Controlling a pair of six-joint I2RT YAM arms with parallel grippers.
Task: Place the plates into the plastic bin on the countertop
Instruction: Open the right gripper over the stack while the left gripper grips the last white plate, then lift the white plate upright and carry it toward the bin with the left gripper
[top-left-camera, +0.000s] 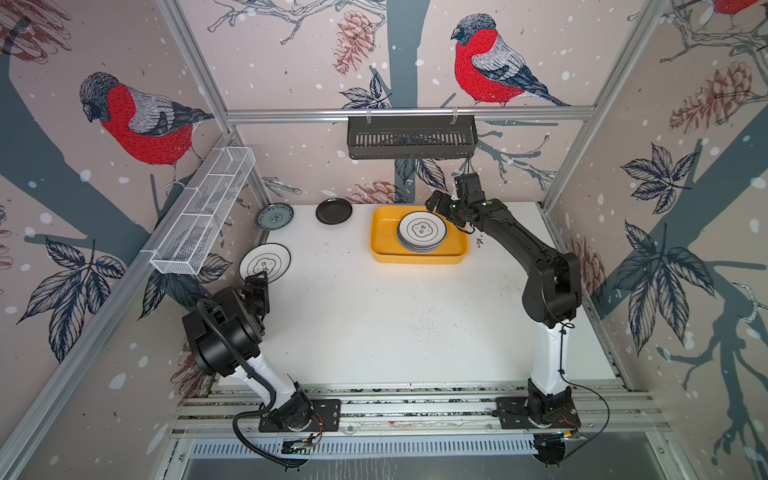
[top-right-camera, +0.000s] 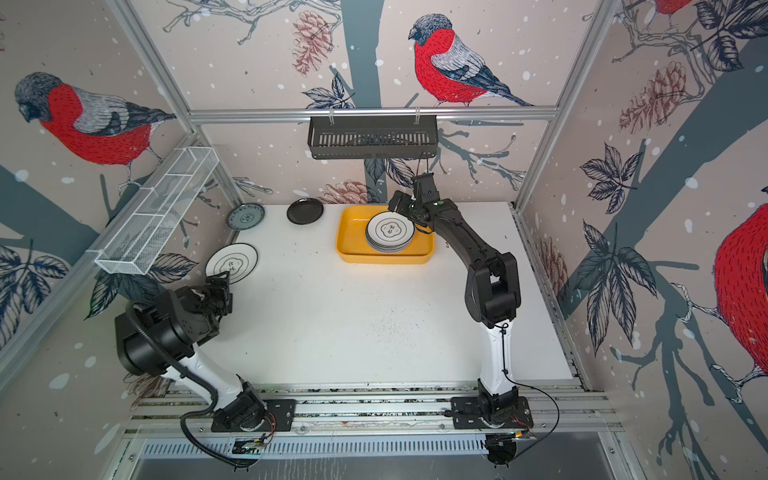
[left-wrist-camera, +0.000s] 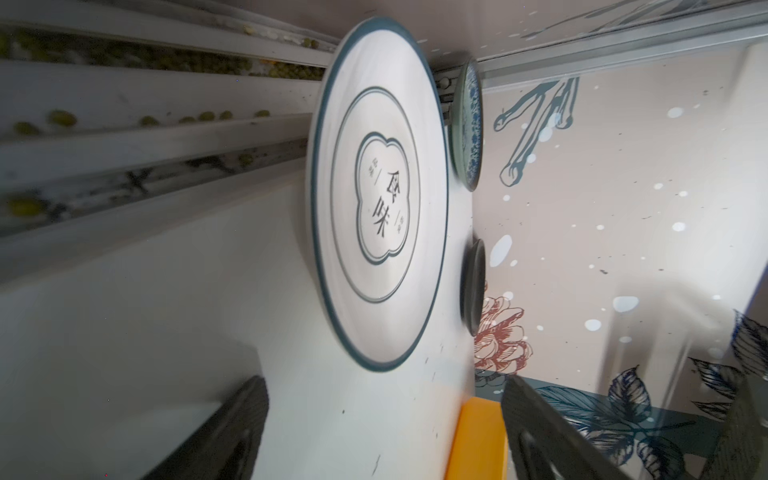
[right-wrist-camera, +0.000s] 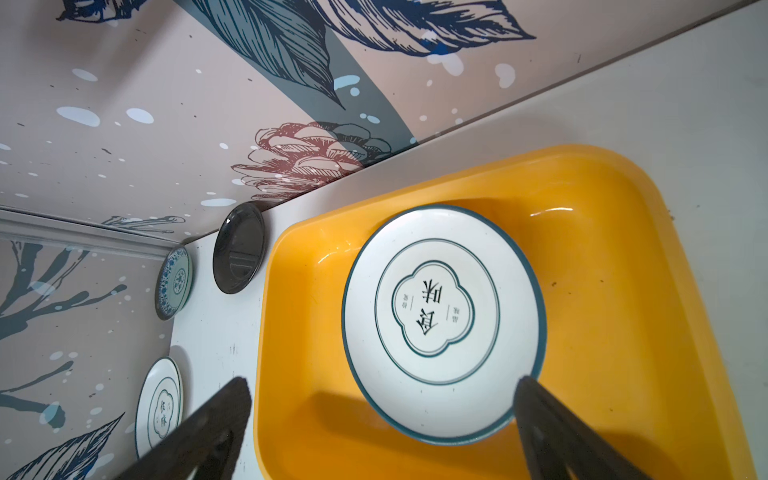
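Observation:
The yellow plastic bin (top-left-camera: 384, 245) (right-wrist-camera: 615, 291) stands at the back of the white countertop (top-left-camera: 374, 316). In it is a stack of several plates (top-left-camera: 421, 230), topped by a white plate with black characters (right-wrist-camera: 442, 324). My right gripper (top-left-camera: 444, 210) (right-wrist-camera: 382, 384) hangs open over the bin's far right corner, holding nothing. Three plates lie outside the bin. A white plate with characters (top-left-camera: 266, 259) (left-wrist-camera: 376, 195) is at the left edge, a small black plate (top-left-camera: 333, 211) and a small grey-blue plate (top-left-camera: 274, 216) are by the back wall. My left gripper (top-left-camera: 258, 279) (left-wrist-camera: 383, 382) is open and empty, just short of the white plate's near rim.
A black slotted basket (top-left-camera: 411, 137) hangs on the back rail above the bin. A white wire-mesh rack (top-left-camera: 203, 210) juts out from the left wall over the left plates. Aluminium rails (top-left-camera: 415, 405) edge the front; patterned walls close three sides.

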